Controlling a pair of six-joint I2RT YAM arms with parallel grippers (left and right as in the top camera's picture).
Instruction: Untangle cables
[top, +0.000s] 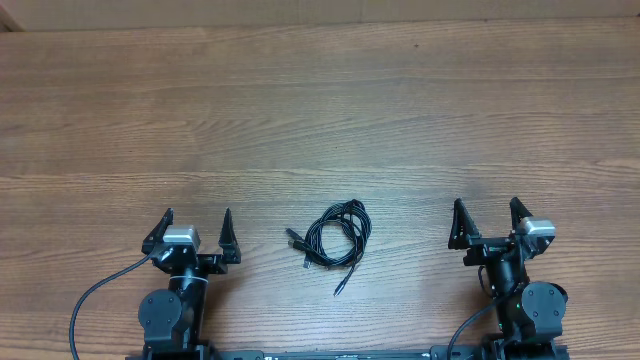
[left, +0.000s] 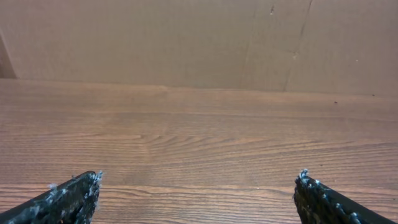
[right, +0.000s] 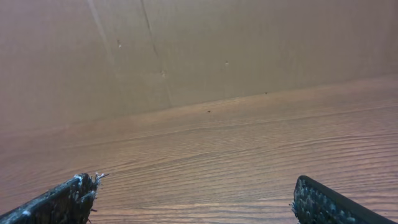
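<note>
The cables (top: 337, 234) lie as one tangled bundle of thin black cords on the wooden table (top: 320, 110), near its front edge and midway between the two arms. One loose end trails toward the front. My left gripper (top: 196, 219) stands open to the left of the bundle, well apart from it. My right gripper (top: 487, 208) stands open to the right, also apart. In the left wrist view my gripper (left: 199, 177) frames only bare wood; the same goes for my gripper (right: 196, 179) in the right wrist view. Neither wrist view shows the cables.
A brown cardboard wall (left: 199, 37) rises behind the table's far edge, seen also as the cardboard wall (right: 186, 43) in the right wrist view. Thick black arm cables (top: 95, 295) run off the front by each arm base.
</note>
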